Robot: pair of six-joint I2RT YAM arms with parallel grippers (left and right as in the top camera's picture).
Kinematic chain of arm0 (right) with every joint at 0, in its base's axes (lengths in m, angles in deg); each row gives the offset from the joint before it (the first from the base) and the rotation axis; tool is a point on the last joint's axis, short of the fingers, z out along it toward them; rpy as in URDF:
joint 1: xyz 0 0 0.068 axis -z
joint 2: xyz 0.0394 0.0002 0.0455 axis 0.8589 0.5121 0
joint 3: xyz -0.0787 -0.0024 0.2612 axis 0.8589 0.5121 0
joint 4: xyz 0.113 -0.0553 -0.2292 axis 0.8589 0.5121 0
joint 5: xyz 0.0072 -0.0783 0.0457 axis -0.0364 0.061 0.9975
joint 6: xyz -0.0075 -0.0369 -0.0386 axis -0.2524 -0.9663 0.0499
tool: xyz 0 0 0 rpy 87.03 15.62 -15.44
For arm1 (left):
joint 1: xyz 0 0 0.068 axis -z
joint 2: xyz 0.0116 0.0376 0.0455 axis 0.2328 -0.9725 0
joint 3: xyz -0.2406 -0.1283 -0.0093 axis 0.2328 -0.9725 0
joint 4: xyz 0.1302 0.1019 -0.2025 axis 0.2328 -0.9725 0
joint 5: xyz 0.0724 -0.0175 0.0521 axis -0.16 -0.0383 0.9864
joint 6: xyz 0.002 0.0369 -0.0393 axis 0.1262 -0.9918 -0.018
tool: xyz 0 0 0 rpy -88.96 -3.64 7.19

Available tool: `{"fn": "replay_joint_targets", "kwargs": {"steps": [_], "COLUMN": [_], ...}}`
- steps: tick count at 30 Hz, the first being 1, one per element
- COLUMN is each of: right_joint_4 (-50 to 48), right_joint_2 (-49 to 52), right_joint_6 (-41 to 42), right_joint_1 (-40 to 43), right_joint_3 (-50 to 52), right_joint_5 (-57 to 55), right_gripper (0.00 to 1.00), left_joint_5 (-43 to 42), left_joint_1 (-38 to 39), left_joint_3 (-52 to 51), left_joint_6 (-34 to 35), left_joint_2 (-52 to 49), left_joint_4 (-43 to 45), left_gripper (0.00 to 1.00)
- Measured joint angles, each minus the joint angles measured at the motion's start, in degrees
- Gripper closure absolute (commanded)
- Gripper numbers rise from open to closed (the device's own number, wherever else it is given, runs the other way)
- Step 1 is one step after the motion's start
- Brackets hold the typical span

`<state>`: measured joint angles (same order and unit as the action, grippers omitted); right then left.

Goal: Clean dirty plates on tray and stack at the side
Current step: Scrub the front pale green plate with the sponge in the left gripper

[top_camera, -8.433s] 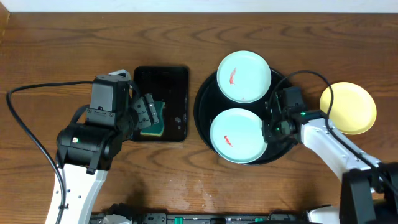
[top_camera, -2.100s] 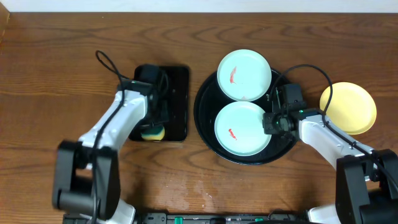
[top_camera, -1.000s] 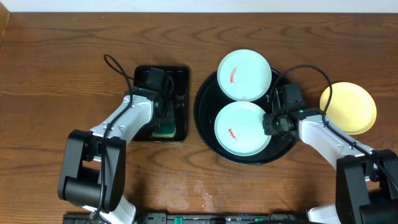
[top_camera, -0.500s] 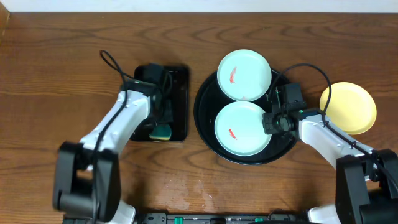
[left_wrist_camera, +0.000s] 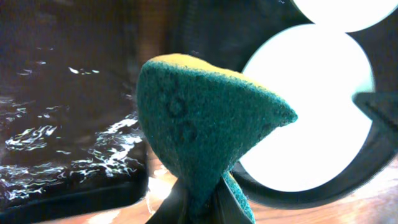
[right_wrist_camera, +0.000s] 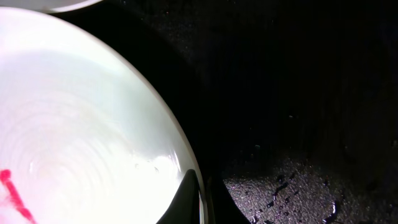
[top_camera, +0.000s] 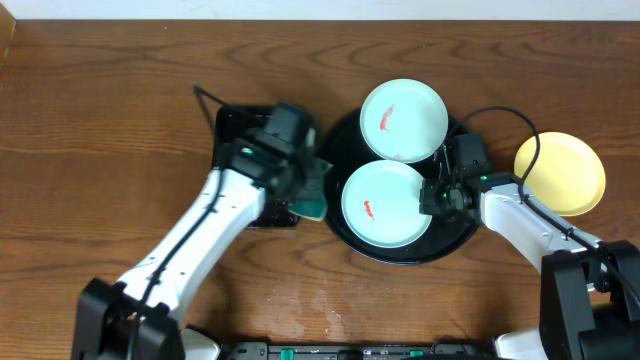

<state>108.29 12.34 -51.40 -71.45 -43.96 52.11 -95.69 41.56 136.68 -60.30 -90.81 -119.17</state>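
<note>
Left claw (top_camera: pixel 305 183), clamped on the green sponge (top_camera: pixel 314 198), hovered beside the near mint plate (top_camera: pixel 385 205) on the round black tray (top_camera: pixel 452 246); right claw (top_camera: pixel 436 197) pinched that plate's rim. Advisable: wipe the sponge flat across the red smear (top_camera: pixel 367 211), pressing lightly against the steadying grip.

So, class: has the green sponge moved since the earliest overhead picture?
Yes. The sponge, pinched by the left gripper, has left the rectangular tray and gone right, to the round tray's left rim.

A robotics lab bench: cabled arms (top_camera: pixel 200 235) over wooden table (top_camera: pixel 90 90).
</note>
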Motion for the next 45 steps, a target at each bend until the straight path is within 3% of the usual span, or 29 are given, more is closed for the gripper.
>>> {"fn": "replay_joint_targets", "kwargs": {"steps": [11,17,22,30,35,40,45], "right_joint_4": [0.7,0.8,0.8,1.2,1.8,2.0,2.0], "right_joint_2": [0.0,0.0,0.0,0.0,0.0,0.0,0.0], "right_joint_6": [0.3,0.1,0.0,-0.3,-0.8,-0.8,-1.0], "right_joint_1": [0.0,-0.1,-0.1,-0.2,-0.3,-0.3,-0.3], "right_joint_3": [-0.2,-0.2,-0.2,-0.2,-0.2,-0.3,-0.3], "right_joint_5": [0.2,0.0,-0.1,0.5,1.5,1.8,1.7], "right_gripper": [0.99,0.99,0.99,0.99,0.99,0.99,0.99], "left_joint_5": [-2.4,-5.1,-2.5,15.2,21.1,19.6,8.9], "left_joint_1": [11.8,14.8,14.5,15.0,15.6,15.5,14.1], "left_joint_3": [0.0,0.0,1.6,5.2,7.1,7.1,7.0], "left_joint_6": [11.3,14.1,14.3,14.4,13.5,13.2,13.0], "left_joint_2": [-14.8,-21.5,-21.9,-21.9,-22.7,-23.1,-24.6], "left_joint_4": [18.0,25.9,21.6,8.6,5.6,8.2,14.8], "left_gripper": [0.92,0.92,0.92,0.92,0.92,0.93,0.93]}}
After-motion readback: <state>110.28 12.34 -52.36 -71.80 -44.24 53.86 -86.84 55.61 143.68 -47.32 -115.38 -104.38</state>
